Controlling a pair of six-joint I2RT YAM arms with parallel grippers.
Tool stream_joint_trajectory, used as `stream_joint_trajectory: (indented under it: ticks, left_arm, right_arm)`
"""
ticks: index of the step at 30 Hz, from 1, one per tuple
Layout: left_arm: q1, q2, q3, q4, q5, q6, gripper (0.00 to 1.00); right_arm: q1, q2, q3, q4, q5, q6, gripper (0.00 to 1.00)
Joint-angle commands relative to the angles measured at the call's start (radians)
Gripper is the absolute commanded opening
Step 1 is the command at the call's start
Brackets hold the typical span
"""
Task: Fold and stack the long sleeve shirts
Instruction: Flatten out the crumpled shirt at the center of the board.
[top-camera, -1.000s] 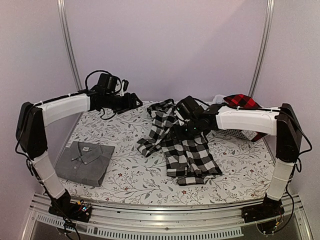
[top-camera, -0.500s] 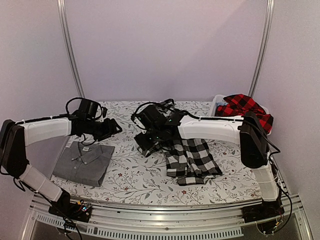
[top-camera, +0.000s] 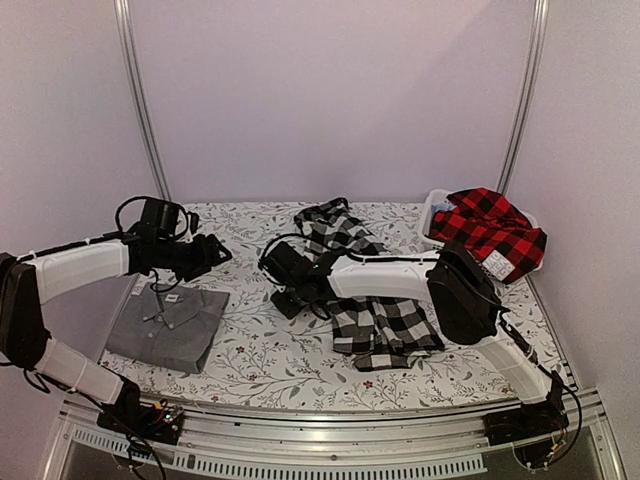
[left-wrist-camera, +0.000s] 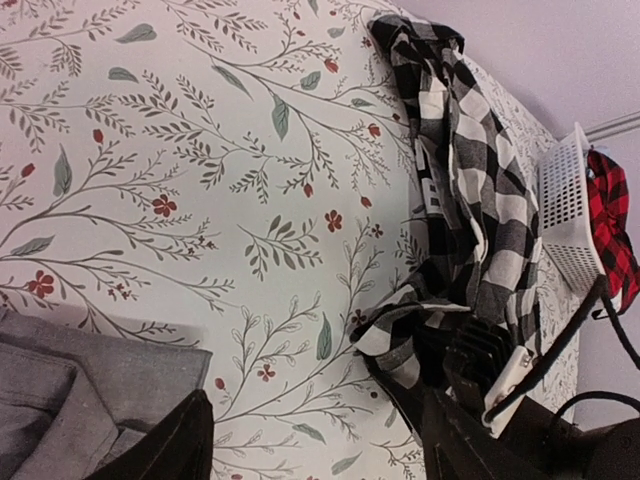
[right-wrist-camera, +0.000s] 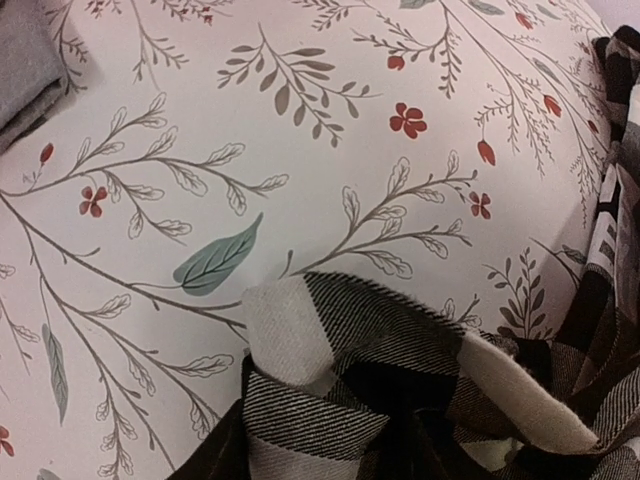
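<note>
Matt woven cloth with fine twill ribs is seen on the black-and-white check shirt (right-wrist-camera: 310, 420). Plain matt cloth is noted for the grey shirt (top-camera: 170, 325), soft matt cloth for the red-and-black check shirt (top-camera: 490, 225). The basket (left-wrist-camera: 565, 215) is made of white perforated plastic. The table cover (top-camera: 270, 360) is printed, smooth, matt. The arm shells (top-camera: 385, 275) are finished smooth white; the front rail (top-camera: 330, 440) is ribbed metal, dully shining.
</note>
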Motion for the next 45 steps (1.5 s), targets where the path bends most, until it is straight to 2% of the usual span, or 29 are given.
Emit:
stream_joint_trajectory:
  ticks: [1, 3, 5, 8, 17, 25, 29, 34, 37, 42, 45]
  left_arm:
    - [0.012, -0.004, -0.018, 0.032, 0.03, 0.003, 0.71]
    - [0.012, 0.004, -0.021, 0.045, 0.043, 0.001, 0.71]
    - [0.013, 0.019, -0.024, 0.059, 0.062, -0.006, 0.7]
    - [0.01, 0.047, -0.027, 0.084, 0.097, -0.019, 0.68]
    - [-0.044, 0.14, -0.029, 0.185, 0.156, -0.063, 0.62]
    - [-0.226, 0.344, 0.087, 0.283, 0.203, -0.102, 0.63]
    - [-0.329, 0.458, 0.184, 0.287, 0.209, -0.117, 0.62]
    - [-0.421, 0.562, 0.275, 0.292, 0.211, -0.143, 0.52]
    - [-0.448, 0.608, 0.313, 0.283, 0.206, -0.158, 0.49]
    - [-0.476, 0.658, 0.374, 0.185, 0.153, -0.159, 0.48]
    - [-0.479, 0.682, 0.384, 0.184, 0.168, -0.168, 0.48]
  right_arm:
    - [-0.002, 0.025, 0.033, -0.032, -0.003, 0.009, 0.32]
    - [-0.003, 0.008, 0.038, -0.036, 0.009, 0.02, 0.18]
    - [-0.009, -0.03, 0.052, -0.045, 0.01, 0.028, 0.08]
    - [-0.032, -0.11, 0.067, -0.053, -0.004, 0.049, 0.0]
    - [-0.126, -0.343, 0.031, -0.064, 0.077, 0.079, 0.0]
    - [-0.338, -0.475, -0.077, -0.076, 0.146, 0.087, 0.0]
    - [-0.418, -0.515, -0.143, -0.072, 0.146, 0.098, 0.0]
    - [-0.481, -0.557, -0.22, -0.05, 0.141, 0.102, 0.0]
    - [-0.509, -0.571, -0.247, -0.041, 0.13, 0.102, 0.0]
    - [-0.525, -0.59, -0.262, -0.027, 0.119, 0.092, 0.0]
    - [-0.526, -0.592, -0.262, -0.023, 0.117, 0.087, 0.0]
